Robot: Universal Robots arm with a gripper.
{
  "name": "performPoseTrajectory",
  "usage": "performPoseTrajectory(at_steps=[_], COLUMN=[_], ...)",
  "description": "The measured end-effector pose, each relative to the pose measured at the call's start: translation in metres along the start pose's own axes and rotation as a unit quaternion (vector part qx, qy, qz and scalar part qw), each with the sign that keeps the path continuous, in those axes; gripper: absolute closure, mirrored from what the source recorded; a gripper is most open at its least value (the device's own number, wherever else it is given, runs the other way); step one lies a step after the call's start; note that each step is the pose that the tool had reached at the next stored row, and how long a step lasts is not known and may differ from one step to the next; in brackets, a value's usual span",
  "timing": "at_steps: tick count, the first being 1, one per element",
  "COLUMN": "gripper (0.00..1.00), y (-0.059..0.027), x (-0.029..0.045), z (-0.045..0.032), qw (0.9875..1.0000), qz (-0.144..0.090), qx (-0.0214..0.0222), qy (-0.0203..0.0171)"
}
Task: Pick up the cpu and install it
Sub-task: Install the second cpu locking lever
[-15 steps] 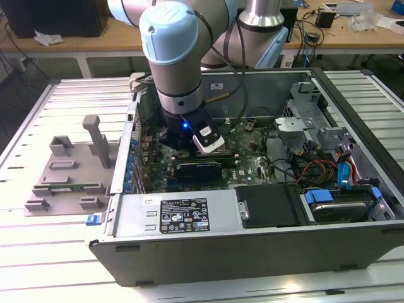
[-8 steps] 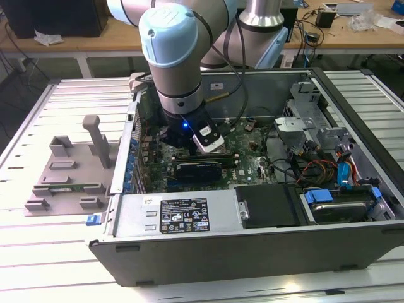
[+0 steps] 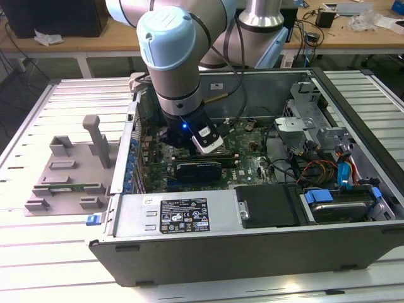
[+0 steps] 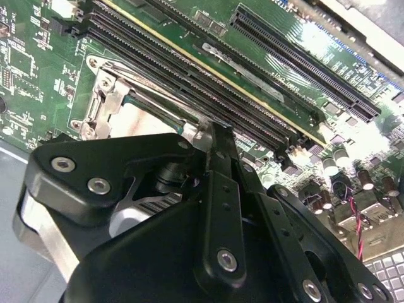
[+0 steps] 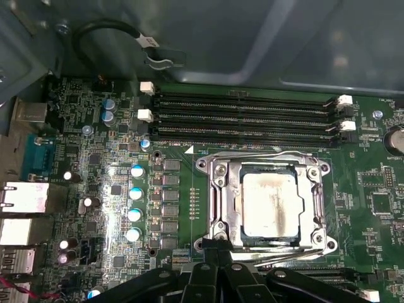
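On the exterior view's left, a grey tray with upright posts is seen lying on the slatted table, just beside the open computer case. Further right, the arm is seen reaching down into the case, its gripper lowered close over the motherboard, with a long black card just beside it. At the exterior view's right end of the case, drive bays and blue cables are seen. In the first wrist view, ports and capacitors are ranged along one side of the board, memory slots run across it, and the cpu is seen lying flat inside the metal frame of the socket, its silvery top smudged. The gripper is placed at the socket's edge, near the cpu but not holding it; the black fingers are seen side by side, pressed together. In the second wrist view, the gripper is seen close over the socket, with a finger reaching to the frame's edge, and the memory slots running beyond.
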State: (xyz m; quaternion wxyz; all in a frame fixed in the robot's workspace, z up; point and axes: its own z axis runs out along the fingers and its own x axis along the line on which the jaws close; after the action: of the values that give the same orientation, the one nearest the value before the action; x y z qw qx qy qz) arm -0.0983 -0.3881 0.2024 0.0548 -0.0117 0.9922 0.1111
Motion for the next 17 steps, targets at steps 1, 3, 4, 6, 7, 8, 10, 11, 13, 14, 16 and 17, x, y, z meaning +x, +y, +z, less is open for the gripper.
performPoseTrajectory(at_steps=[1,3,4,6,7,8,10,11,13,14,16,17], gripper=[0.89,0.89,0.89,0.89,0.89,0.89,0.89,0.89,0.89,0.89,0.89,0.89], y=[0.0002,0.0018,0.0030,0.0052,0.0060,0.0069,0.0070,0.0068,0.0066,0.0064,0.0057,0.0054], x=[-0.0001,-0.0009,-0.0015,-0.0026,-0.0031,-0.0037,-0.0105,-0.0153,-0.0203,-0.0211,-0.0221,-0.0225], z=[-0.0011,-0.0079,-0.0133,-0.0224,-0.0259,-0.0298,-0.0305,-0.0304,-0.0307,-0.0311,-0.0328,-0.0334], qw=[1.0000,1.0000,1.0000,1.0000,1.0000,1.0000,1.0000,1.0000,1.0000,1.0000,1.0000,1.0000], qz=[0.000,0.000,0.000,0.000,0.000,0.000,0.000,0.000,0.001,0.001,0.001,0.001], qx=[0.0001,0.0000,0.0000,0.0001,0.0003,0.0003,0.0003,0.0004,0.0004,0.0003,0.0004,0.0004], qy=[0.0000,0.0000,0.0000,0.0000,0.0000,0.0000,0.0005,0.0011,0.0023,0.0025,0.0034,0.0039])
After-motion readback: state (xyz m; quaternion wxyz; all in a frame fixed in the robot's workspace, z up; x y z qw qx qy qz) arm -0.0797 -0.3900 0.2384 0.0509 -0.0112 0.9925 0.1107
